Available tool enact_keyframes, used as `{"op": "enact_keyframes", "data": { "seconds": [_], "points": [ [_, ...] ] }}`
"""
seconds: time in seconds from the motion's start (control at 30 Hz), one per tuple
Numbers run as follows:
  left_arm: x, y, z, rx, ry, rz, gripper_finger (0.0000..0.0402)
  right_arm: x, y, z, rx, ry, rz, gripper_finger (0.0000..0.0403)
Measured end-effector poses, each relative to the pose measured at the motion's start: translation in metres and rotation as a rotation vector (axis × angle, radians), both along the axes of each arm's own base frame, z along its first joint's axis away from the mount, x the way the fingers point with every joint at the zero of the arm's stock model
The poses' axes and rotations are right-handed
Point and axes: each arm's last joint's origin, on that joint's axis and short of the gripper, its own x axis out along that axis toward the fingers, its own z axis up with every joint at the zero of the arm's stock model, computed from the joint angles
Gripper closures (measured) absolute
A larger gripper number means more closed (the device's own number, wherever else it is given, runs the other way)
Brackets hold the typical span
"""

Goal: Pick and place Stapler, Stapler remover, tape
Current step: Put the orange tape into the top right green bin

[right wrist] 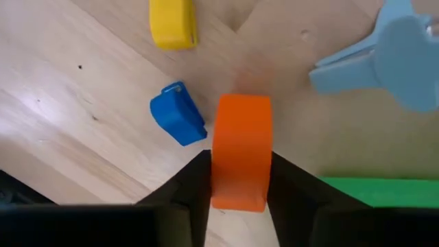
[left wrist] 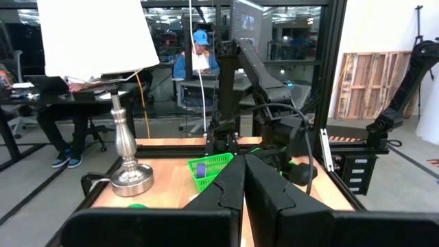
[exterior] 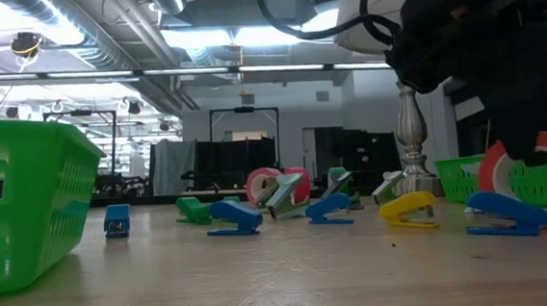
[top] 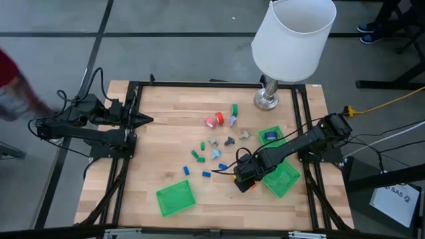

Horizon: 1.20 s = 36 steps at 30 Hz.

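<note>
The right pincer [right wrist: 236, 180] gripped an orange tape roll [right wrist: 240, 147] on edge between its two fingers, low over the surface [top: 166, 133] beside the near-right green basket [top: 284, 180]. A blue stapler [right wrist: 177, 114] lay just beside the roll, a yellow one [right wrist: 173, 24] farther off. To do it well, the roll probably needed lifting straight up, clear of the stapler, before crossing the basket rim. The left pincer [left wrist: 244, 180] waited closed at the far left.
</note>
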Motion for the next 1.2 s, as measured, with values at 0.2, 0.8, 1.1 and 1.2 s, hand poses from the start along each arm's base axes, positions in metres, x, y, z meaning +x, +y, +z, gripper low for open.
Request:
{"op": "enact_keyframes", "data": {
  "seconds": [0.2, 0.8, 1.1, 1.2],
  "points": [
    [0.000, 0.000, 0.000, 0.000, 0.000, 0.000, 0.0395, 0.002, -0.009, 0.005, 0.001, -0.034, 0.099, 0.0297],
    [0.000, 0.000, 0.000, 0.000, 0.000, 0.000, 0.0393, -0.045, -0.067, 0.075, -0.065, -0.076, 0.495, 0.0297],
    [0.000, 0.000, 0.000, 0.000, 0.000, 0.000, 0.0395, -0.069, -0.101, 0.089, -0.232, 0.052, 0.643, 0.0291],
    [0.000, 0.000, 0.000, 0.000, 0.000, 0.000, 0.0393, -0.072, -0.109, 0.088, -0.274, 0.094, 0.713, 0.0290]
  ]
}}
